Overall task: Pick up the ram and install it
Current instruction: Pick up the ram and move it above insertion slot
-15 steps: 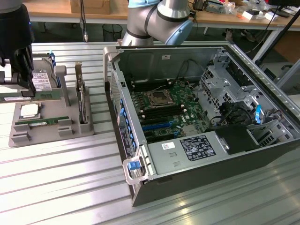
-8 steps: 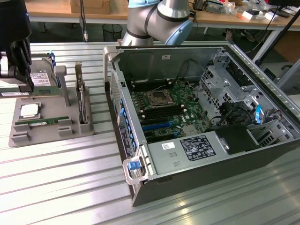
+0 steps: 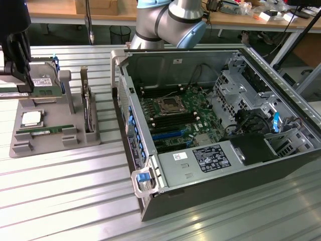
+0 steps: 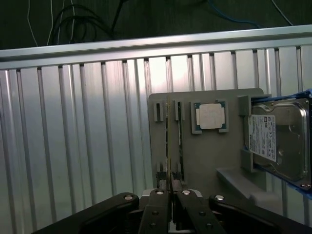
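Ram, a long thin green circuit-board stick point(image 3: 40, 131), sits in the grey plastic fixture tray point(image 3: 50, 144), left of the open black PC case point(image 3: 150, 65). Gripper point(image 4: 169, 187) hangs above it, clenched on another ram stick. Pick-up done; install not yet done.

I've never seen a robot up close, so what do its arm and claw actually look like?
The arm is a thick, round silver-grey tube with a pale blue cap at its joint. The claw is matte black, built from angular bars pinned with small silver screws.
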`<move>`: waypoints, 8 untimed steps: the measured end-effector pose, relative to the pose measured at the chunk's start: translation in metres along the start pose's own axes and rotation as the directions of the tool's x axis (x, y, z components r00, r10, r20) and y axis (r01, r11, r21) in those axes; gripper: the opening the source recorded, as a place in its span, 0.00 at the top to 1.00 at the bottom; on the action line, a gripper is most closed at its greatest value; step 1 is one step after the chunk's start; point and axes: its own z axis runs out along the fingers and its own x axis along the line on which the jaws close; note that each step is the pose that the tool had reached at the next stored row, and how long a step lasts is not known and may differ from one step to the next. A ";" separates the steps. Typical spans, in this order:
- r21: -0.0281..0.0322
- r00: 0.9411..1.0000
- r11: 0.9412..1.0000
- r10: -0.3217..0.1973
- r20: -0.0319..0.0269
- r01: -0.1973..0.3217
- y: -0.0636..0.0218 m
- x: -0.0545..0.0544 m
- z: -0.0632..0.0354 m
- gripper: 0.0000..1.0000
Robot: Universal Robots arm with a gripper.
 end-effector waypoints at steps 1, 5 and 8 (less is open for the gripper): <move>0.000 1.000 1.000 0.000 0.000 0.000 0.0001 0.000 -0.0028 0.87; 0.000 1.000 1.000 0.000 0.002 0.000 0.0004 0.000 -0.0108 0.87; 0.000 1.000 1.000 0.000 0.003 0.000 0.0006 0.000 -0.0165 0.87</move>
